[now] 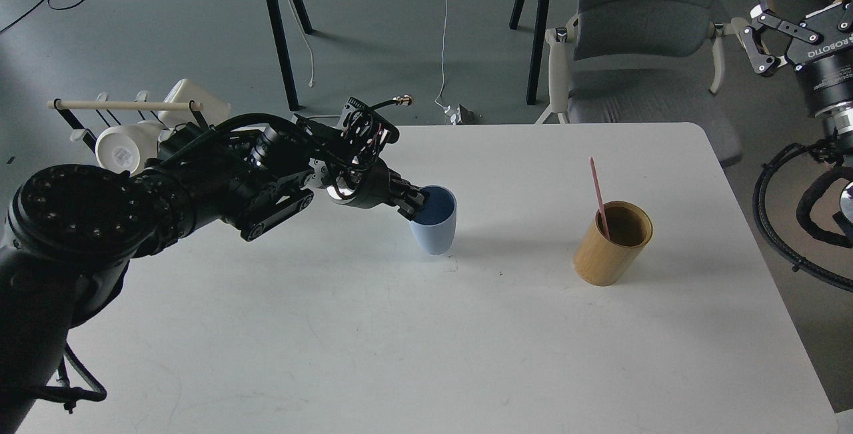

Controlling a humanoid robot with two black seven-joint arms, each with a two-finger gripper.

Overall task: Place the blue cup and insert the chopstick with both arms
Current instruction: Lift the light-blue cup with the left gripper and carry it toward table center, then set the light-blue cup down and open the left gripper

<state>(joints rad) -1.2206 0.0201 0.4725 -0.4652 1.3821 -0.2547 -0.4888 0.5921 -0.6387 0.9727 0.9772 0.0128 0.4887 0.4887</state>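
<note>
While clamped on the blue cup [434, 226] mid-frame, left gripper [414, 204] pinching its rim. Right gripper [760, 37] upper right, spread wide, nothing held. Chopstick [598, 197] leaning in bamboo cup [612, 243].

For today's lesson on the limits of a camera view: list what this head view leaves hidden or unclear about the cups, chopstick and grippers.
1. Head view: the chopstick's lower end is hidden inside the bamboo cup.
2. The left gripper's fingertips are dark against the blue cup's rim; the exact grip cannot be made out.
3. The right gripper shows, but its arm is cut off by the right edge.
4. The white mugs are partly hidden by the left arm.
</note>
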